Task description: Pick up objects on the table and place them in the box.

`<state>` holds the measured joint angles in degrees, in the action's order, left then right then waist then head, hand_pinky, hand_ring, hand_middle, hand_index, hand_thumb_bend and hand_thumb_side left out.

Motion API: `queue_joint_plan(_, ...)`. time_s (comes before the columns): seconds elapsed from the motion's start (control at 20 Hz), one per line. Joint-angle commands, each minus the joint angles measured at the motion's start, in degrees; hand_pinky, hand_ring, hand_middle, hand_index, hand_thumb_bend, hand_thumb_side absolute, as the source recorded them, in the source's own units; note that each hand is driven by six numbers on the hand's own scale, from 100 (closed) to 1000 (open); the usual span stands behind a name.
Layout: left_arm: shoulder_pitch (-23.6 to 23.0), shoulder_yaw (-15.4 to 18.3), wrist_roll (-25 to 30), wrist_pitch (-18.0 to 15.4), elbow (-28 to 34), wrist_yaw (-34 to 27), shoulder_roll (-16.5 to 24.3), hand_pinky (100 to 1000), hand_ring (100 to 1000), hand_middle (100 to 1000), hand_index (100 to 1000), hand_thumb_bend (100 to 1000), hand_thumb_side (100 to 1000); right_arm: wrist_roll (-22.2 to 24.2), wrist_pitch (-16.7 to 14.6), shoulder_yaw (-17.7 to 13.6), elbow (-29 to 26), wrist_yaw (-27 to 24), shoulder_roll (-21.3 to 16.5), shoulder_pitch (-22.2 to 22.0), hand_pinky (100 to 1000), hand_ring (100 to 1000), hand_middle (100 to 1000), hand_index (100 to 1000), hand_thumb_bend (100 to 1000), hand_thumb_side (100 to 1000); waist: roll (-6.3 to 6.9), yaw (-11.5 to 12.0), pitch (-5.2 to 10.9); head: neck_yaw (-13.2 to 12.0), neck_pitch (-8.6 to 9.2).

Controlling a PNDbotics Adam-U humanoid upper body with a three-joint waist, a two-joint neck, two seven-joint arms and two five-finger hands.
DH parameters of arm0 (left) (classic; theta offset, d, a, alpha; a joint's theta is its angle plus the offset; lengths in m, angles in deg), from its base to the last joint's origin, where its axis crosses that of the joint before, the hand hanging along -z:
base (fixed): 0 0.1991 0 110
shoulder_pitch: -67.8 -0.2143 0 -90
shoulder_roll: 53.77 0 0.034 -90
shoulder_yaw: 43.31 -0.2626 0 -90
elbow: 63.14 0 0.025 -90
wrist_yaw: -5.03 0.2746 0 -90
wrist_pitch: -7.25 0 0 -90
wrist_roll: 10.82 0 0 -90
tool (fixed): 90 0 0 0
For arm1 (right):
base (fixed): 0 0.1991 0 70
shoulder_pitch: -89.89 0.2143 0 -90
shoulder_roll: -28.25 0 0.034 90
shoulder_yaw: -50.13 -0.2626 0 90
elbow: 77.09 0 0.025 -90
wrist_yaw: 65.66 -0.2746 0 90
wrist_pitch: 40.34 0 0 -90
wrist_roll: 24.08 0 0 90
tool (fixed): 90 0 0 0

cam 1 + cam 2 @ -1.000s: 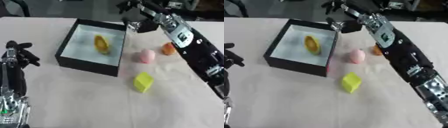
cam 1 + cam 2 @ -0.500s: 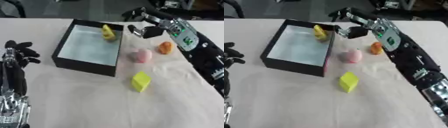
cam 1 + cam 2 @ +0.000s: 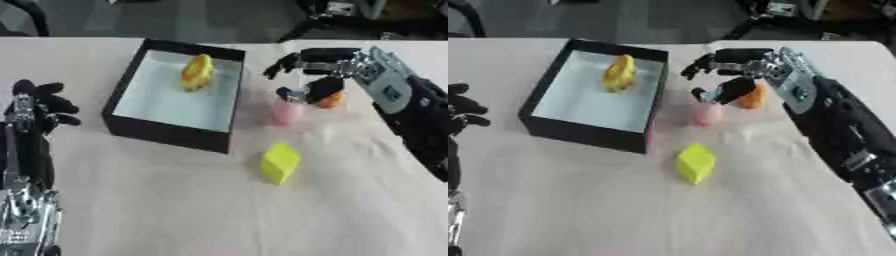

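White table (image 3: 175,210), right robot hand (image 3: 319,70) open above pink object (image 3: 284,111), beside box (image 3: 131,127).

The right hand (image 3: 317,70) at two o'clock has black fingers and a silver-grey wrist casing with small dark markings, joined to a bulky black forearm. The left hand (image 3: 35,105), at nine o'clock, has black fingers above a silver, jointed metal forearm.

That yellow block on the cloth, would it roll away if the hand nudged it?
Probably not: the yellow block shows flat faces and edges, so it would likely slide or tip over rather than roll. The cloth-covered table might also drag on it.
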<state>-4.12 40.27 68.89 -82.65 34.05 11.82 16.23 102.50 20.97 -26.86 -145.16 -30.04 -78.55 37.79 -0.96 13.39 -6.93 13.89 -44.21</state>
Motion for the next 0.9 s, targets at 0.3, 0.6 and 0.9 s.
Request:
queue_joint_plan(0.3,0.48,0.22,-0.07,-0.17,1.47,0.14,0.7,461,514,459,663,100,950,-5.4,-1.63,-0.87,2.36,15.15,-0.98,0.65,855,906,856,917,100,420,0.37,0.15,-0.24,0.3,0.09)
queue_joint_plan(0.6,0.47,0.23,-0.04,-0.22,1.57,0.15,0.71,462,514,460,663,100,949,-7.58,-3.67,-0.89,3.87,19.91,-0.63,0.61,848,894,836,621,100,372,0.37,0.14,-0.24,0.38,0.09)
queue_joint_plan(0.9,0.5,0.26,-0.01,-0.31,1.78,0.18,0.64,462,515,460,664,100,949,-15.05,-2.7,-2.47,2.51,16.21,-0.69,0.91,813,852,716,316,100,250,0.35,0.19,-0.18,0.43,0.09)
